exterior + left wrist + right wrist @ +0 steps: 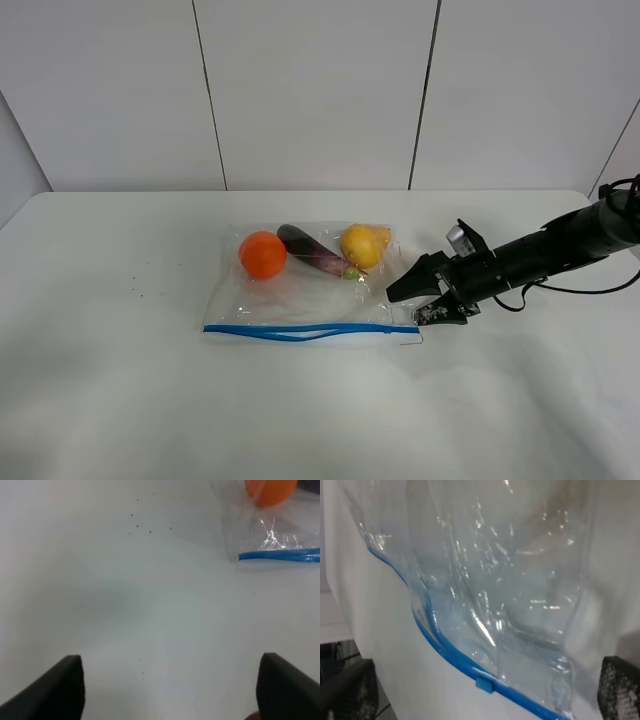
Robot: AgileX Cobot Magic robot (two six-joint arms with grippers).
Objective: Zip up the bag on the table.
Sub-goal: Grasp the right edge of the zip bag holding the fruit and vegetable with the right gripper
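Three items in the bag point(300, 308): orange point(263, 254), eggplant point(310, 250), pear point(362, 246); left end effector point(170, 680) and right end effector point(405, 305) both spread.

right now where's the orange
In the exterior high view, the orange sits inside the bag at its left end, just left of the eggplant.

Glossy clear plastic bag point(300, 290) on a matt white table point(120, 380).
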